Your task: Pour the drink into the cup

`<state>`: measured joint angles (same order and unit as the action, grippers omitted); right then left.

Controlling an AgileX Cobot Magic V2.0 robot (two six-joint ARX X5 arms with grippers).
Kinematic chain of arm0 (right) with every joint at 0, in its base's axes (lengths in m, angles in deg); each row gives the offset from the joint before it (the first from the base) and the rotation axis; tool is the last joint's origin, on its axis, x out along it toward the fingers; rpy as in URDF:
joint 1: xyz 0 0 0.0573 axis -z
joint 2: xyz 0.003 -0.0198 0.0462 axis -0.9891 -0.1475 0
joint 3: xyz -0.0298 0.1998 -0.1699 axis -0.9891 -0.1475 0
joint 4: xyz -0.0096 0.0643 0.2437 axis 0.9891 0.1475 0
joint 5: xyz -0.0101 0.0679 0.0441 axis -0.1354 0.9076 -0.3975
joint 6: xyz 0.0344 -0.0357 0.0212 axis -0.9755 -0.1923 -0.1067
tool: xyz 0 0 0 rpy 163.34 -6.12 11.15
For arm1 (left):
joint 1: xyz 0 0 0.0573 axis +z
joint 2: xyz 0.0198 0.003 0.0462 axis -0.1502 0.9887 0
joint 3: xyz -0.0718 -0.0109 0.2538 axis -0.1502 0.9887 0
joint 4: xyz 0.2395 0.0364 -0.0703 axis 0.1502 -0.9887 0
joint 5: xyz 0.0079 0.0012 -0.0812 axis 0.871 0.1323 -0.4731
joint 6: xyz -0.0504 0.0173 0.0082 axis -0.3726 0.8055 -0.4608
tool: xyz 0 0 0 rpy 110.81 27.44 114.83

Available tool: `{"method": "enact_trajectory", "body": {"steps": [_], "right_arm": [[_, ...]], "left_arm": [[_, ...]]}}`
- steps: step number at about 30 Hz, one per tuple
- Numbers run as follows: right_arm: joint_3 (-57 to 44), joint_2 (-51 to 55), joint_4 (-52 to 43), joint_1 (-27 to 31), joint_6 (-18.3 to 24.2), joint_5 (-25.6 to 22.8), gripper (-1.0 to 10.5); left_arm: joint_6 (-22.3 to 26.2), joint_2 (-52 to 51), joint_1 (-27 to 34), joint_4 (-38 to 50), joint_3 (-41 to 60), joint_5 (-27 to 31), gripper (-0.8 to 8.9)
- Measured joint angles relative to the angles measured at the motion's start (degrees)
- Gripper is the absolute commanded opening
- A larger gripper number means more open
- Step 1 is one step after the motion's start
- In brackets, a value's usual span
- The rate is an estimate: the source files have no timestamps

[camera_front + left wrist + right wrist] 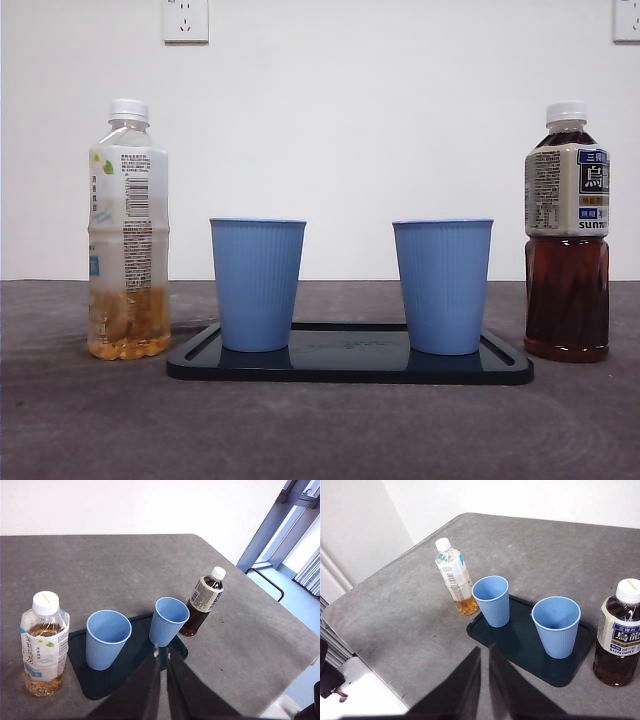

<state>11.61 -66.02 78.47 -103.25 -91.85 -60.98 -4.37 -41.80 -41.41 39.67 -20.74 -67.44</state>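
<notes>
Here, two blue cups stand upright on a dark tray (350, 372) at table centre; the left cup (257, 284) sits toward nine o'clock, the right cup (442, 285) toward three; the pale tea bottle (128, 232) stands beyond the tray's nine o'clock end, the dark tea bottle (567, 235) beyond its three o'clock end, both capped; the left gripper (161, 652) and right gripper (484, 652) hang above the table, jaws nearly pressed together, pinching nothing.

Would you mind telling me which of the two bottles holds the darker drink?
The Suntory-labelled bottle, beside the tray: its tea is deep brown and nearly full, whereas the other bottle holds only a little pale amber drink.
</notes>
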Motion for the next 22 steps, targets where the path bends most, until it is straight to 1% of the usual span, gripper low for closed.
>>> {"method": "enact_trajectory", "body": {"steps": [3,5,7,9,12,17,20,22], "right_arm": [[0.0,0.0,0.0,0.0,0.0,0.0,0.2],[0.0,0.0,0.0,0.0,0.0,0.0,0.2],[0.0,0.0,0.0,0.0,0.0,0.0,0.2],[0.0,0.0,0.0,0.0,0.0,0.0,0.2],[0.0,0.0,0.0,0.0,0.0,0.0,0.2],[0.0,0.0,0.0,0.0,0.0,0.0,0.2],[0.0,0.0,0.0,0.0,0.0,0.0,0.2],[0.0,0.0,0.0,0.0,0.0,0.0,0.2]], "left_arm": [[0.0,0.0,0.0,0.0,0.0,0.0,0.2],[0.0,-0.5,1.1,0.1,0.1,-0.1,0.2],[0.3,-1.9,3.7,2.4,1.5,-0.1,0.2],[2.2,-4.4,7.2,5.5,4.6,-0.1,0.2],[6.0,-9.5,14.1,11.1,12.2,0.0,0.2],[14.1,-17.3,24.3,18.8,29.4,0.0,0.2],[16.2,-19.4,28.2,24.3,39.8,0.0,0.2],[16.6,-20.7,30.2,28.9,46.7,0.0,0.2]]}}
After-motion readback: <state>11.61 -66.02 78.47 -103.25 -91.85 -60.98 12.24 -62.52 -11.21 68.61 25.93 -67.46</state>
